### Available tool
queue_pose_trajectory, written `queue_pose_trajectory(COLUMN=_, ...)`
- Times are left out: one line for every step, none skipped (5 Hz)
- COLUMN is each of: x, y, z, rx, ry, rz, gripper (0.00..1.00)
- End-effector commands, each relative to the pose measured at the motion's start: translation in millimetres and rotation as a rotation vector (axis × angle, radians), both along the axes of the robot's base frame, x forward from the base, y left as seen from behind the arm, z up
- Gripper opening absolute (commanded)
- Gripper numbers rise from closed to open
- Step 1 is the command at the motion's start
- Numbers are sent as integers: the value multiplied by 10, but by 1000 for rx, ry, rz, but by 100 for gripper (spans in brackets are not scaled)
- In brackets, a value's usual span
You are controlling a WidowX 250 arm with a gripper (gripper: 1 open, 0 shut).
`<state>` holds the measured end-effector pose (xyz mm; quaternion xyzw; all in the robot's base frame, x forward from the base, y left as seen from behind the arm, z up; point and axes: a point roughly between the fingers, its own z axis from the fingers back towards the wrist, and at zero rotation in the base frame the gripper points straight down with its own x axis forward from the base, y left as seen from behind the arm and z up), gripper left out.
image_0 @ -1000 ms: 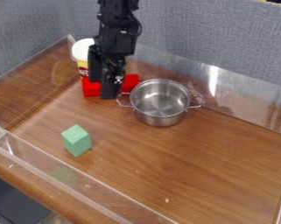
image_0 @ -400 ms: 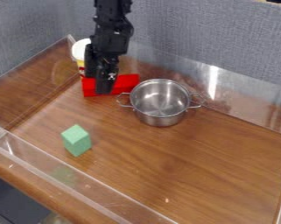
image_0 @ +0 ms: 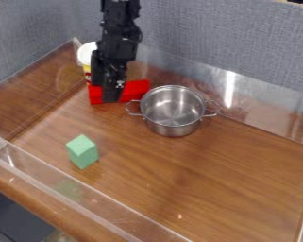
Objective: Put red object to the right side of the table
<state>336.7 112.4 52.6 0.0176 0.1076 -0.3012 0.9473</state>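
Red object (image_0: 120,92): lies flat at the far left of the table (image_0: 204,180), directly under the gripper (image_0: 110,92), with one end poking out left of the fingers and the other end out right.
Camera view, hand: the gripper points almost straight down, jaws spread wide and astride the block's middle; nothing clamped yet, and contact with the block cannot be told from here.
Step in hand: reaching down for the grasp, as I read it; the block sits unmoved on the wood.
How to do it well: settle low enough that both fingers bracket the block's narrow sides, close square across the short width, near the centre so it does not pivot on the lift.
Watch-out, behind the hand: yellow tub (image_0: 87,57) stands just beyond the gripper, close to the back wall; keep the fingers from nudging it.
Watch-out, right of the hand: steel pot (image_0: 173,109) sits just beside the block's right end, handle near it; the carry to the right side probably needs a lift clear of its rim.
Off the route: green cube (image_0: 80,150) rests well apart, nearer the camera than the hand.
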Motion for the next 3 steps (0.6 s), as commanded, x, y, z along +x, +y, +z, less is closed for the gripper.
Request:
queue_pose_trajectory(x=94, y=108, z=167, rx=21, ry=-68, rz=19, gripper=100)
queue_pose_trajectory(x=102, y=112, z=177, rx=23, ry=-79, rz=23, gripper=100)
queue_pose_trajectory(x=111, y=112, z=185, rx=24, ry=-91, rz=25, gripper=100)
